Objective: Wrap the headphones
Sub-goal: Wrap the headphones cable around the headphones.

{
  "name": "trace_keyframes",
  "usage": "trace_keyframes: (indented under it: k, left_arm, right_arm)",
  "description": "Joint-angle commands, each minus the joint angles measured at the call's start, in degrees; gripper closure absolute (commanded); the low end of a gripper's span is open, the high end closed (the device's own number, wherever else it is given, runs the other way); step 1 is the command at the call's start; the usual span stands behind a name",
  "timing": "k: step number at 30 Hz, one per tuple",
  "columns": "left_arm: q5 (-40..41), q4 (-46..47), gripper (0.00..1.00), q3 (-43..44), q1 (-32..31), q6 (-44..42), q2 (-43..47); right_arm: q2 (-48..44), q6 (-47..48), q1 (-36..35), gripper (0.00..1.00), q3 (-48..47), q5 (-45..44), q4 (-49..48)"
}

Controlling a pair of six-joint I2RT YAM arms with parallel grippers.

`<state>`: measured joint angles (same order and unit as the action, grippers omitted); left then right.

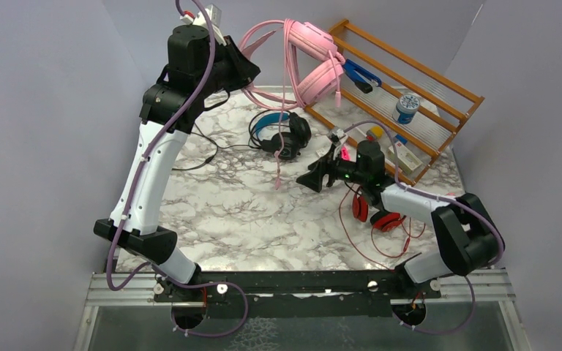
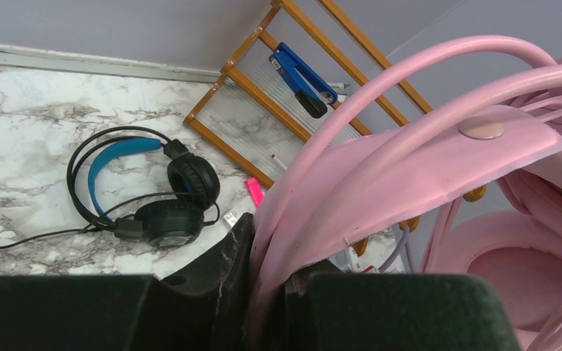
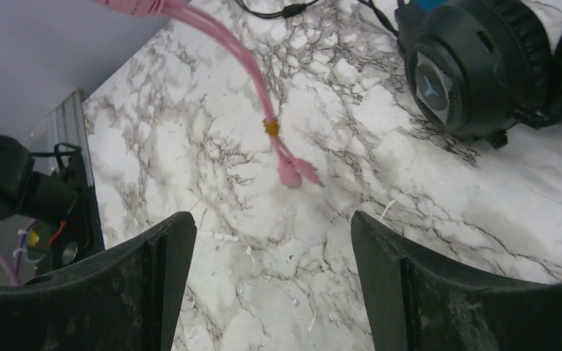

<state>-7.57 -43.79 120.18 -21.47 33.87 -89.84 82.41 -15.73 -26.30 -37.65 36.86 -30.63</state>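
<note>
Left jaws: clamped on pink headphones (image 1: 315,62), cups cropped.
Right jaws: wide, empty.
Red headphones (image 1: 388,220): lower right, half hidden under right arm (image 1: 417,201).

Your left arm (image 1: 146,172) and right arm (image 1: 410,199) match: white link shells between black joint housings, lilac cable (image 1: 162,139) tied alongside, a green lamp (image 1: 345,175) on the right wrist, scuffed black fingers (image 3: 117,292) on the right gripper (image 3: 271,223), silver-screwed black base rail (image 1: 300,281).

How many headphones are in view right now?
3. The pink pair hangs raised in the left gripper; the black pair with blue headband lies far-middle on the table; the red pair lies partly under the right arm.
</note>
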Motion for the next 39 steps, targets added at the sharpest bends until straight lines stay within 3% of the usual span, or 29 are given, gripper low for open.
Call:
trace_keyframes:
  k: [1, 6, 13, 22, 30, 35, 39]
  left_arm:
    - [-2.8, 5.3, 1.00, 2.2, 0.2, 3.2, 3.1]
    - [-3.0, 5.0, 1.00, 3.0, 0.3, 3.1, 2.8]
    - [-3.6, 4.9, 1.00, 3.2, 0.3, 3.6, 2.3]
    - [-4.4, 4.9, 1.00, 3.1, 0.3, 4.1, 2.6]
    - [-4.5, 4.9, 1.00, 2.9, 0.3, 4.1, 3.0]
    - [-4.6, 4.8, 1.00, 3.0, 0.3, 4.1, 2.9]
    - [-4.6, 4.8, 1.00, 2.9, 0.3, 3.9, 3.1]
  right_arm:
    - [5.9, 1.4, -0.5, 0.18, -0.8, 7.6, -8.8]
    - [12.0, -2.3, -1.3, 0.17, -1.0, 8.7, -19.3]
    - [18.2, -4.5, -3.0, 0.17, -4.0, 8.2, -23.9]
    - [27.4, -13.2, -4.9, 0.32, -6.8, 11.8, -36.2]
    - [29.9, -14.5, -6.8, 0.35, -8.9, 11.3, -38.2]
    - [31.3, -15.0, -8.0, 0.30, -10.0, 10.7, -38.8]
    - [31.3, -15.4, -8.1, 0.38, -9.7, 10.3, -38.8]
